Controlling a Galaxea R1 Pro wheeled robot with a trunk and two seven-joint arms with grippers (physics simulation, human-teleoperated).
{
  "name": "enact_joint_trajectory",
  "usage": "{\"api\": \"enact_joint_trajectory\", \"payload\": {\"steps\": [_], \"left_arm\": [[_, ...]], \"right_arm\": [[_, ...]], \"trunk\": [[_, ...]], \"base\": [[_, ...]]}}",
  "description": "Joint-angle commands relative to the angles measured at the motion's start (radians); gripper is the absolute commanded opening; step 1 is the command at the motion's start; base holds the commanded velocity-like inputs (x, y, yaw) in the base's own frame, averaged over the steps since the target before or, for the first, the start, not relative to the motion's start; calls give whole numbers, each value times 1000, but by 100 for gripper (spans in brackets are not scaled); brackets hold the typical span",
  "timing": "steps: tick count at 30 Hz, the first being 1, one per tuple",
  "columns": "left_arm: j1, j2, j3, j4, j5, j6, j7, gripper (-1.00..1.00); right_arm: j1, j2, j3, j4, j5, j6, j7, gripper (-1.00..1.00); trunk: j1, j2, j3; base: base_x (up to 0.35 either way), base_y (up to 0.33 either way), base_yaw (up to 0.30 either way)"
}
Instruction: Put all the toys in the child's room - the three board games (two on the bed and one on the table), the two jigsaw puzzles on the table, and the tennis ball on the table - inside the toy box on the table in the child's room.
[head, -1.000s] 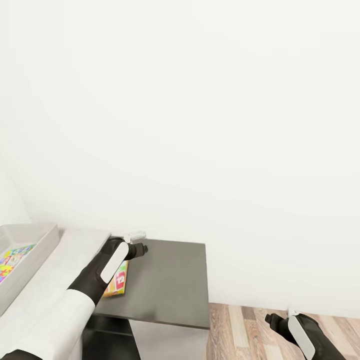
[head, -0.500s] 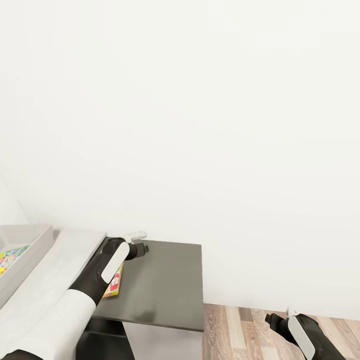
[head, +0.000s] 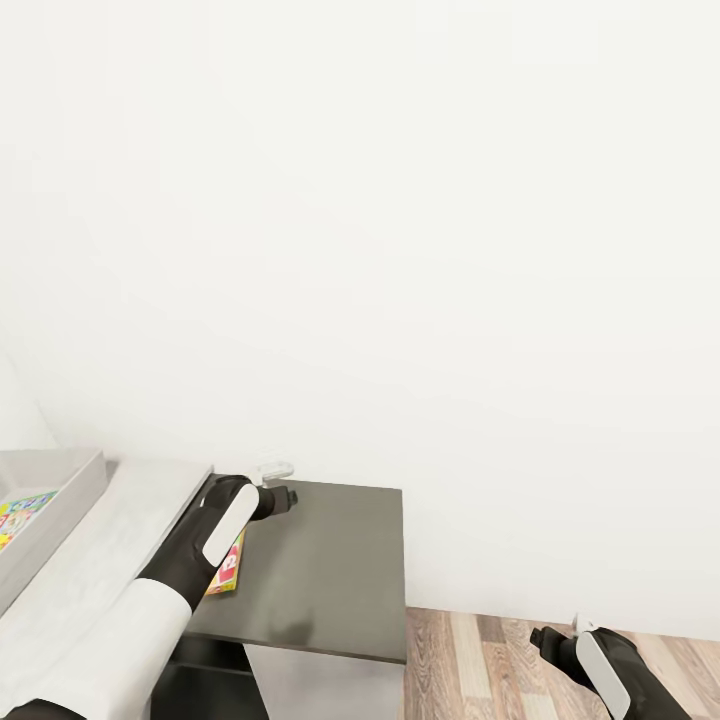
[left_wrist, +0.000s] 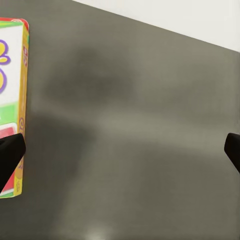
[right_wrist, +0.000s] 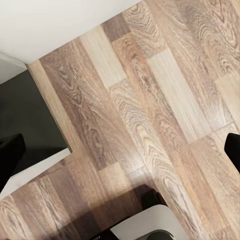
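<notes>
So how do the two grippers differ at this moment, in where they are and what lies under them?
The left gripper hangs over the dark grey side unit, beside a yellow-green game box; the right gripper hangs high over the wood-plank floor. In the left wrist view the game box lies by one fingertip; the right wrist view has no toy near its fingertips. Both are open and hold nothing.
</notes>
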Motion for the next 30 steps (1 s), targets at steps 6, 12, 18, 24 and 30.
{"api": "enact_joint_trajectory", "payload": {"steps": [6, 12, 18, 24, 30], "left_arm": [[-1, 2, -4, -1, 10, 1, 10, 100], [-1, 5, -3, -1, 9, 1, 10, 100], [-2, 14, 1, 11, 7, -1, 16, 100], [-5, 45, 6, 25, -10, -8, 49, 100], [-8, 89, 12, 84, -41, -26, 80, 100]], "right_arm": [[-1, 0, 0, -2, -10, 3, -8, 100], [-1, 0, 0, -2, -11, 4, -8, 100], [-1, -1, -1, -2, -11, 2, -8, 100], [-1, -1, 0, -2, -10, 2, -8, 100], [-1, -1, -1, -2, -10, 1, -8, 100]], "trunk": [[1, -2, -2], [1, -2, -2], [1, -2, -2], [1, -2, -2], [1, -2, -2]], "base": [[0, 0, 0], [0, 0, 0], [0, 0, 0], [0, 0, 0], [0, 0, 0]]}}
